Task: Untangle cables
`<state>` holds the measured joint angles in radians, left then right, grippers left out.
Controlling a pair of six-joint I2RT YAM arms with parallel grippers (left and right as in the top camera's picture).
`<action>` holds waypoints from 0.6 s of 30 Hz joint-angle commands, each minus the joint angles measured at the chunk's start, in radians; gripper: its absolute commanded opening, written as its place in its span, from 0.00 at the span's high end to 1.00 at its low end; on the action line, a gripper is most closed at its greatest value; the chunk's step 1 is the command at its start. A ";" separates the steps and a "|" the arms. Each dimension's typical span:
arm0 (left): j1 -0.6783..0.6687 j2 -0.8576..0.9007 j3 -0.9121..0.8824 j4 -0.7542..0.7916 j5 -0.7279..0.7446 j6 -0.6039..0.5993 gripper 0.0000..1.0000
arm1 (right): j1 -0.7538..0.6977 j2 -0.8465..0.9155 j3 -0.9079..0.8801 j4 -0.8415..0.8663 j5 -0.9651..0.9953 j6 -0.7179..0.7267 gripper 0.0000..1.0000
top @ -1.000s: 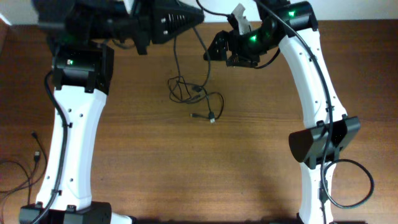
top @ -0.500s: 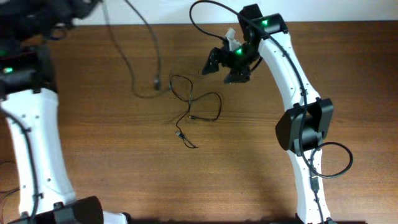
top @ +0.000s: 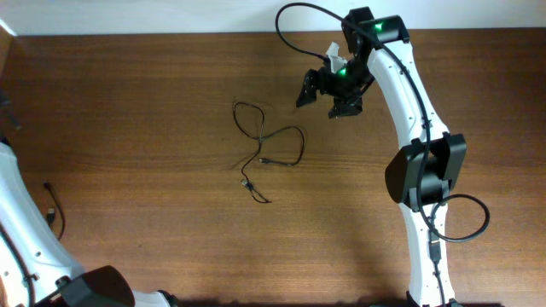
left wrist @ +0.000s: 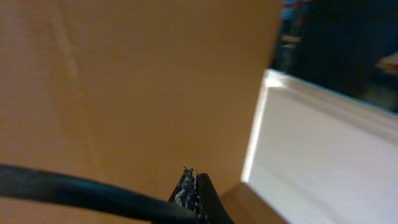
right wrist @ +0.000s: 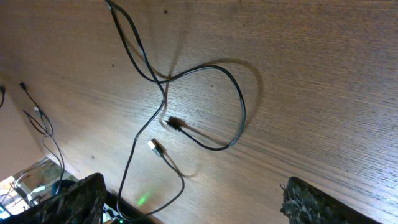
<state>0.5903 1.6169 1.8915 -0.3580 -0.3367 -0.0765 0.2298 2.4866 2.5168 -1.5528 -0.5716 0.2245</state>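
Observation:
The cables (top: 299, 141) lie as loose black loops on the wooden table, left of centre. Two plug ends (top: 246, 182) rest near their lower part. The right wrist view shows the same loops (right wrist: 241, 106) with a black plug (right wrist: 175, 123) and a silver plug (right wrist: 155, 147). My right gripper (top: 328, 96) hovers open and empty to the right of the loops; its two fingers frame the bottom of the right wrist view (right wrist: 199, 205). My left gripper (left wrist: 194, 182) is shut, with a black cord running into its jaws from the left. It is out of the overhead view.
Another thin black cord with a plug (top: 53, 209) lies near the table's left edge beside my left arm (top: 17, 230). A white wall (top: 171, 15) borders the table's far edge. My right arm (top: 422, 170) stretches across the right side.
My left arm swung away to the left, taking its gripper out of the overhead view and drawing one cable out of the clump. The remaining cables lie looser. My right gripper shifted slightly right.

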 commanded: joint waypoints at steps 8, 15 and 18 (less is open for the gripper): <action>0.106 0.285 0.009 -0.237 -0.072 -0.052 1.00 | 0.005 0.006 -0.001 -0.024 0.035 -0.037 0.07; 0.111 0.419 0.008 -0.468 -0.012 -0.226 0.38 | 0.005 0.006 -0.001 -0.037 0.035 -0.061 0.08; 0.111 0.429 0.008 -0.471 0.103 -0.225 0.01 | 0.005 0.006 -0.001 -0.041 0.035 -0.064 0.08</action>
<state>0.6964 2.0464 1.8961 -0.8326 -0.3168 -0.2924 0.2298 2.4866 2.5168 -1.5913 -0.5453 0.1791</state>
